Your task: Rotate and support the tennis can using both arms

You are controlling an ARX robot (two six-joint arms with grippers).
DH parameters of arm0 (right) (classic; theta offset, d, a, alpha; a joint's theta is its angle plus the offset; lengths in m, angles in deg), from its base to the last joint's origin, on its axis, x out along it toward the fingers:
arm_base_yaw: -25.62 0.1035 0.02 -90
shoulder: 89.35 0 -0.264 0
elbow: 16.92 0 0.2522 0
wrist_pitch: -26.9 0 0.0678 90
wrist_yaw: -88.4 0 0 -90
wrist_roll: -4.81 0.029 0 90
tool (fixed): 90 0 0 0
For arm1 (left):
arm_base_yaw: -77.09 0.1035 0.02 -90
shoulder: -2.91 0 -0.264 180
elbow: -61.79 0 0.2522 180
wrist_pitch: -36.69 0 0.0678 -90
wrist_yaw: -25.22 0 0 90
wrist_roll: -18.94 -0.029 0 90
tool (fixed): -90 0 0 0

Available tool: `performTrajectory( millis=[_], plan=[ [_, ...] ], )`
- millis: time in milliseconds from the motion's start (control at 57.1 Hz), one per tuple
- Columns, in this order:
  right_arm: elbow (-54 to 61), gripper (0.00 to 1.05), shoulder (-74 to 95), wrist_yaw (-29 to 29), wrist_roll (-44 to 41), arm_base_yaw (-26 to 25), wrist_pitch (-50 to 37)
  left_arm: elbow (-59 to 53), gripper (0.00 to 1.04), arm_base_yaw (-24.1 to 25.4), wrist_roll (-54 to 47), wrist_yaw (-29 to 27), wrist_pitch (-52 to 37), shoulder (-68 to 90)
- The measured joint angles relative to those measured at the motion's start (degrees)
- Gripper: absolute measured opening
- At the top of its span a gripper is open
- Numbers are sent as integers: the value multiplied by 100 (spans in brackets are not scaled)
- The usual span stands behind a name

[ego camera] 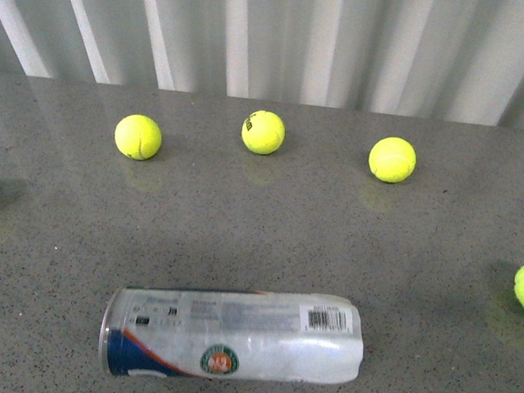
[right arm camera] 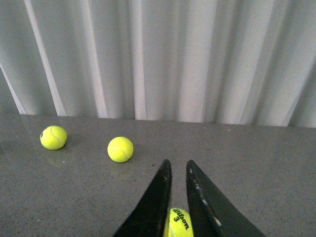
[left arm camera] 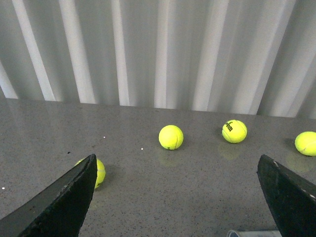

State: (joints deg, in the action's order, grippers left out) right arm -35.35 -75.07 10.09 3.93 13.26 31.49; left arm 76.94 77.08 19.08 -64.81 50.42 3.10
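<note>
The can (ego camera: 230, 334) lies on its side at the near edge of the grey table (ego camera: 269, 223), a little left of centre. Its navy end points left, its barcode sits toward the right end, and the round emblem faces the front camera. Nothing touches it.

Three balls (ego camera: 263, 132) stand in a loose row well behind the can, near the ribbed white wall (ego camera: 338, 43). Two more sit cut off at the table's left and right edges.

In the left wrist view, the left gripper (left arm camera: 176, 160) is spread wide, with bare table and balls showing between its two black fingers (left arm camera: 59, 202). One ball is half hidden behind a finger, and a sliver of the can's end shows at the frame's edge beside the other.

The right gripper (right arm camera: 178, 164) has its fingers (right arm camera: 148, 207) drawn nearly together, with only a thin slit left between them. A Wilson ball (right arm camera: 178, 223) marked "3" shows through that slit — wider than the gap and lying beyond the fingers. Whether they touch it cannot be told.
</note>
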Motion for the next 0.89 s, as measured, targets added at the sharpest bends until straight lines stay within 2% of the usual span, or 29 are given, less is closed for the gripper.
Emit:
performTrajectory(
  millis=[18,140,175,228,280,893],
  plan=[
    [11,3,-39,-46,-2,50,15,0,98,0,0,0,0,0],
    [90,3,-472,-352,17,382,387,0,98,0,0,0,0,0],
    [116,3,-754,-776,20,619,748,0,98,0,0,4,0,0],
    [179,3,-1023,-1106,28,962,922,0,98,0,0,2,0,0],
    [184,3,-1126,-1121,26,1143,935,0,98,0,0,-4,0,4],
    [437,3,-1405,-1163,28,1215,935,0,98,0,0,2,0,-7]
  ],
)
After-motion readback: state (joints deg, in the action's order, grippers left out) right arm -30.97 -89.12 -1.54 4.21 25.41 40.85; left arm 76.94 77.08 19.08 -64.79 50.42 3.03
